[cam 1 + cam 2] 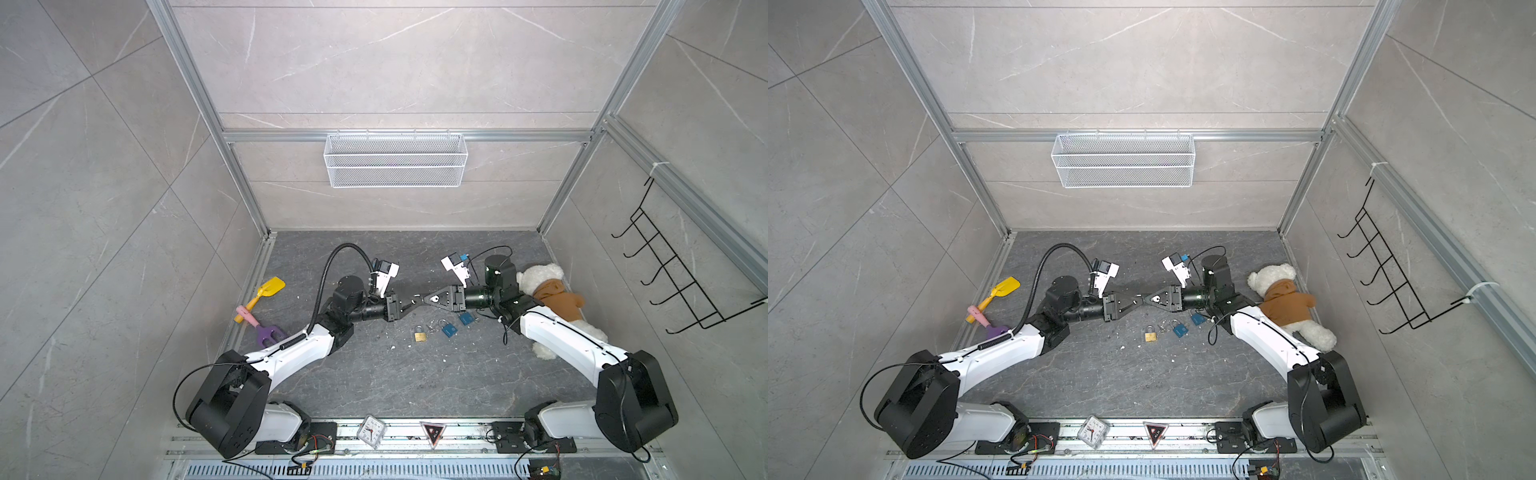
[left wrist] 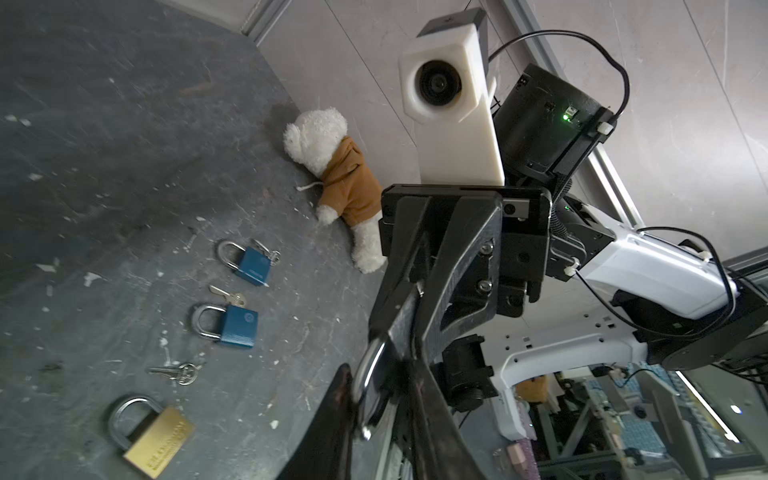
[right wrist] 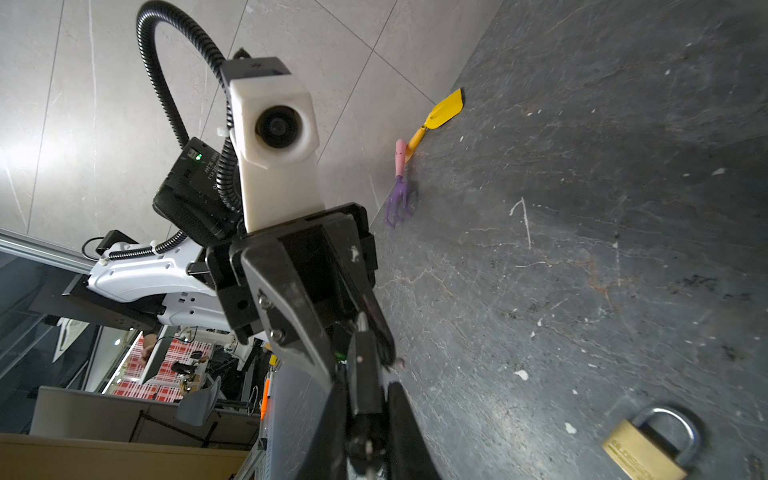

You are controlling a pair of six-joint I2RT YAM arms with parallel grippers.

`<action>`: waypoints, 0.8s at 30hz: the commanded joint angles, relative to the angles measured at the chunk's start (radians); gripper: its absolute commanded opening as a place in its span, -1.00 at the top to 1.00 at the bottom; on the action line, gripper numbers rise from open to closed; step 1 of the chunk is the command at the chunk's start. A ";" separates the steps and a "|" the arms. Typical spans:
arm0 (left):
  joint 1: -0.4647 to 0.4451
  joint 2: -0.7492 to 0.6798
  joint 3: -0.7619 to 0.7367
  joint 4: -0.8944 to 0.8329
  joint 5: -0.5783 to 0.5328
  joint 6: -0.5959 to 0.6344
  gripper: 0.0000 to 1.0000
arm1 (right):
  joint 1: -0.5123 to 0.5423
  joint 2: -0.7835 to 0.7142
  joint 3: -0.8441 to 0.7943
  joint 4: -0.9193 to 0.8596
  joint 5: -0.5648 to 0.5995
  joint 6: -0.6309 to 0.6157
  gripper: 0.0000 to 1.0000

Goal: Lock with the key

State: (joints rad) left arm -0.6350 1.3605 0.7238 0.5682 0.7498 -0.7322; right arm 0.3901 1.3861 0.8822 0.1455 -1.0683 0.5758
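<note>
Grey marbled walls box in a dark slate tabletop [image 1: 415, 382], and over its middle the two grippers meet tip to tip, lifted off the surface. What sits between them is hard to read. From the left wrist a silver loop [image 2: 369, 374] curves out of the pinch. From the right wrist only a dark piece [image 3: 365, 409] shows between the fingers. Lock or key ring, I can't tell.

The teddy bear [image 1: 548, 291] is half hidden behind the right arm. Down on the slate, flecked with white chips, lies a brass padlock [image 2: 151, 436]. Next comes a loose key [image 2: 178, 372], then a blue padlock [image 2: 232, 326], and a second blue padlock [image 2: 249, 264] beyond it. More keys lie beside each blue one. A yellow shovel [image 1: 270, 289] and a purple rake [image 1: 266, 334] lie by the left wall.

Both arms reach inward, forearms low, wrists level. The left gripper [image 1: 409, 306] has its jaws a narrow gap apart around the loop; whether it grips, I can't tell. The right gripper [image 1: 426, 300] has its jaws nearly together, clamped on the dark piece.
</note>
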 commanded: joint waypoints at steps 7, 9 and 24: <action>-0.071 0.019 0.047 0.311 0.264 -0.073 0.78 | 0.038 0.025 -0.012 0.011 0.067 -0.013 1.00; -0.068 0.020 0.039 0.323 0.257 -0.079 0.93 | 0.038 0.020 -0.011 -0.004 0.069 -0.018 1.00; 0.086 0.130 -0.071 0.658 0.148 -0.327 1.00 | 0.021 -0.022 -0.010 -0.034 0.103 -0.011 0.78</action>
State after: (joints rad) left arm -0.5621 1.4742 0.6422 0.9810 0.9073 -0.9817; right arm 0.4053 1.3613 0.8806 0.1436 -1.0321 0.5541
